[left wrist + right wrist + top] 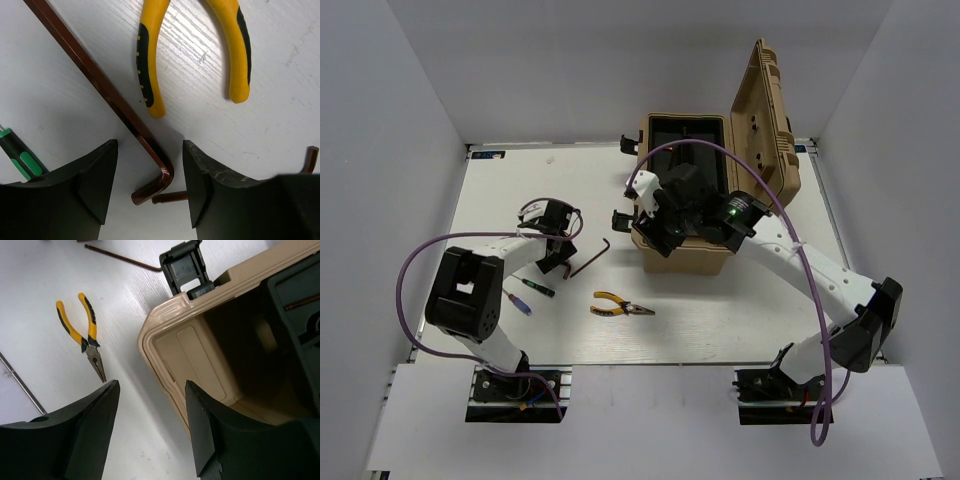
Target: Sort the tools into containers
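The tan toolbox stands open, lid up, black inner tray inside. The yellow-handled pliers lie in front of it. My left gripper is open and low over the table. In the left wrist view the bend of a dark L-shaped hex key lies between its fingers, with a second hex key touching the right finger. My right gripper is open and empty over the toolbox's near left corner. The green and blue screwdrivers lie left.
White walls close in the table on three sides. A black latch hangs open at the toolbox's left side. The right wrist view shows the pliers and a hex key on the table. A thin brown rod lies in the tray.
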Tool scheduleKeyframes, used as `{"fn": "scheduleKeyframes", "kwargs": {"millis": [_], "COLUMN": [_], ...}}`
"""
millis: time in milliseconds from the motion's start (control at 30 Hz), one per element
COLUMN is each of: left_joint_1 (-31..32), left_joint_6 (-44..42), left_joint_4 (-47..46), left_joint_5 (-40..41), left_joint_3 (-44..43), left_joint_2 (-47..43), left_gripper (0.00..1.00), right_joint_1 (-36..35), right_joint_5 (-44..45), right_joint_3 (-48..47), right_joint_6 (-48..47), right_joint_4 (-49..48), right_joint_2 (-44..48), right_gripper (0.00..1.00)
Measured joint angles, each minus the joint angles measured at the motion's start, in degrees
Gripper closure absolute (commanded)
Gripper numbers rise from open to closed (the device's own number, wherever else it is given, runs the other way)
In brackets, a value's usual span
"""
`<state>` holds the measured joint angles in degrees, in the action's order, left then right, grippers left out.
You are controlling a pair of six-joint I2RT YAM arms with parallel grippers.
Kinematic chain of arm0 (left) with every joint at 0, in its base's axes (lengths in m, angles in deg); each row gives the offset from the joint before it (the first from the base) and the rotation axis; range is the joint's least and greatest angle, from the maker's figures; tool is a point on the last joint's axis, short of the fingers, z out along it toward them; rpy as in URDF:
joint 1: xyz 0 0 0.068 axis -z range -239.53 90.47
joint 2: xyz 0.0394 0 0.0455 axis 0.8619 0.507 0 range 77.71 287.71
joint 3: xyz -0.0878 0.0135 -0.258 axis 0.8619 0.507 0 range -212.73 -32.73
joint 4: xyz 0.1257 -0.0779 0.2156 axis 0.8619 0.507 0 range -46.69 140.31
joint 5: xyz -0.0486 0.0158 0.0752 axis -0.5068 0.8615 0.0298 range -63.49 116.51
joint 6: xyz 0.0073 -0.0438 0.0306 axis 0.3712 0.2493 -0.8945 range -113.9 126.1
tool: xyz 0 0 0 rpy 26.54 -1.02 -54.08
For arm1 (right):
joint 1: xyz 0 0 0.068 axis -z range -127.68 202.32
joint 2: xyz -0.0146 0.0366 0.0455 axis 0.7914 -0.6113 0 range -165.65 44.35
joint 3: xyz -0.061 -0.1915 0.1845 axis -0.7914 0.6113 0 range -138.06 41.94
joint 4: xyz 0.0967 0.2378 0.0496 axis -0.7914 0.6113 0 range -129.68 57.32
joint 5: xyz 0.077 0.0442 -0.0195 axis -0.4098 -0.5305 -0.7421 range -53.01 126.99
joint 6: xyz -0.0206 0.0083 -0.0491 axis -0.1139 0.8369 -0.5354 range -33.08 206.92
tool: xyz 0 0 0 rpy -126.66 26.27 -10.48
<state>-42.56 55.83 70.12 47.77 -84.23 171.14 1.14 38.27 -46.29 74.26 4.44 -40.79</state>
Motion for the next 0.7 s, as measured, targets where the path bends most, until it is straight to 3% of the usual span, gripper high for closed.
{"fn": "scheduleKeyframes", "kwargs": {"millis": [67,200,400,533,700], "left_joint_1": [0.0,-0.24,-0.83,-1.05,-1.09], "left_joint_6": [0.59,1.27,1.86,2.03,1.86], "left_joint_4": [0.13,1.57,3.78,4.04,4.28], "left_joint_5": [0.48,1.44,2.93,3.23,3.17], "left_joint_3": [0.0,-1.16,-3.91,-3.89,-3.15], "left_joint_2": [0.07,1.18,3.78,3.72,2.62], "left_gripper": [0.37,0.59,0.73,0.93,1.0], "right_joint_1": [0.0,0.0,0.0,0.04,0.04], "right_joint_5": [-0.15,-0.2,-0.24,-0.26,-1.05], "right_joint_3": [0.02,0.35,1.09,1.79,1.86], "right_joint_6": [0.02,0.09,0.15,0.17,0.2], "right_joint_4": [-0.48,-1.07,-1.18,-1.64,-1.88], "right_joint_2": [0.66,1.51,2.32,3.5,4.11], "right_gripper": [0.38,0.37,0.37,0.37,0.36]}}
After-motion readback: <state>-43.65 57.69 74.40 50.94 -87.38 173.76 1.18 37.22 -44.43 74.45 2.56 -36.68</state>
